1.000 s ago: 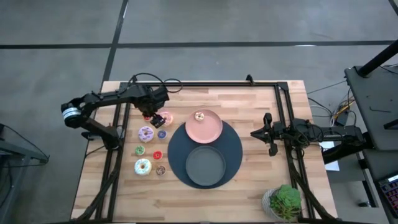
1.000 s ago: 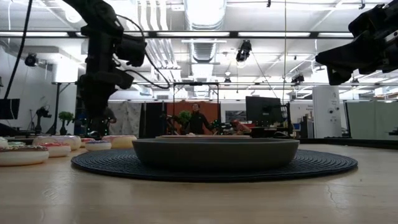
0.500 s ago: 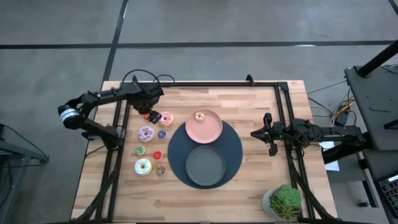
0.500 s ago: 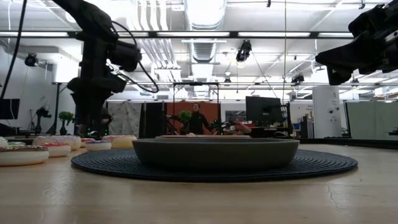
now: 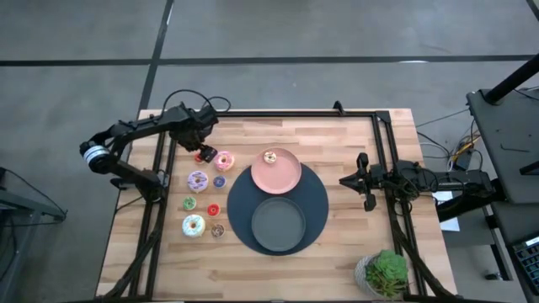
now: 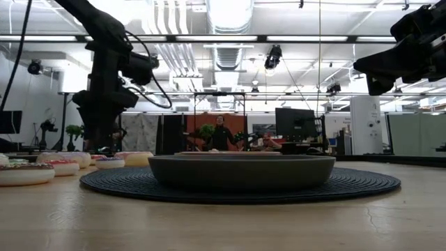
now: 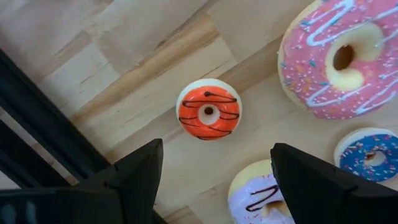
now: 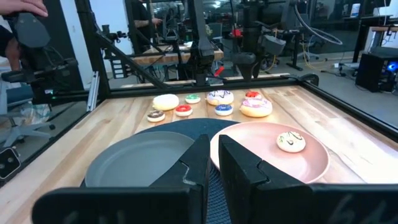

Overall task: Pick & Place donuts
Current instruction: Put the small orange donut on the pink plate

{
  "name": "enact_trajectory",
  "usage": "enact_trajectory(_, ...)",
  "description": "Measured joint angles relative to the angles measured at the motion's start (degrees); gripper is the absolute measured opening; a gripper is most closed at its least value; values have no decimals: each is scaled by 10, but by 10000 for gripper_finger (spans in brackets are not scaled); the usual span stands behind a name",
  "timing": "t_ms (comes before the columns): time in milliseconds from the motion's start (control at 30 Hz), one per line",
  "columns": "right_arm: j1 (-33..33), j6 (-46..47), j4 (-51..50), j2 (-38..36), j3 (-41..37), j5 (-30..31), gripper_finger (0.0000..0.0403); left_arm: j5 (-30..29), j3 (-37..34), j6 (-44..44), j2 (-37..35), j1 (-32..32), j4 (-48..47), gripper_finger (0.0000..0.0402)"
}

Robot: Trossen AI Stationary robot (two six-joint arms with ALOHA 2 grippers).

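Note:
My left gripper (image 5: 200, 151) (image 7: 216, 154) is open and hovers over the tiny orange-red donut (image 7: 208, 112) (image 5: 202, 156), a finger on either side and clear of it. Beside it on the wood lie the pink donut (image 5: 224, 160) (image 7: 339, 59), the lilac donut (image 5: 198, 180) and the tiny blue donut (image 5: 219, 181). Nearer the table's near edge lie a green donut (image 5: 189, 203), a red donut (image 5: 213, 209), the white sprinkled donut (image 5: 193, 225) and a tan donut (image 5: 217, 230). One small donut (image 5: 270, 156) (image 8: 290, 140) rests on the pink plate (image 5: 282, 175). My right gripper (image 5: 364, 182) (image 8: 213, 155) is shut and waits at the table's right.
The dark grey plate (image 5: 279, 225) and the pink plate sit on a round dark mat (image 5: 318, 198) at the table's middle. A black frame rail (image 5: 164, 181) runs along the left side behind the donuts. A potted plant (image 5: 386, 271) stands at the near right corner.
My left gripper has moved a little toward the table's left edge, away from the pink donut, which now shows whole. It now stands over the tiny orange-red donut. The donuts have stayed where they lay.

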Motion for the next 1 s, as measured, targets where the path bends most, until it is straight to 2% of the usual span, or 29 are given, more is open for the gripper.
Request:
enact_trajectory(467,0,0,0,0,0,0,29,2,0,16,73,5,34,268)
enact_trajectory(1000,0,0,0,0,0,0,29,3,-11,19,96,9,38,268)
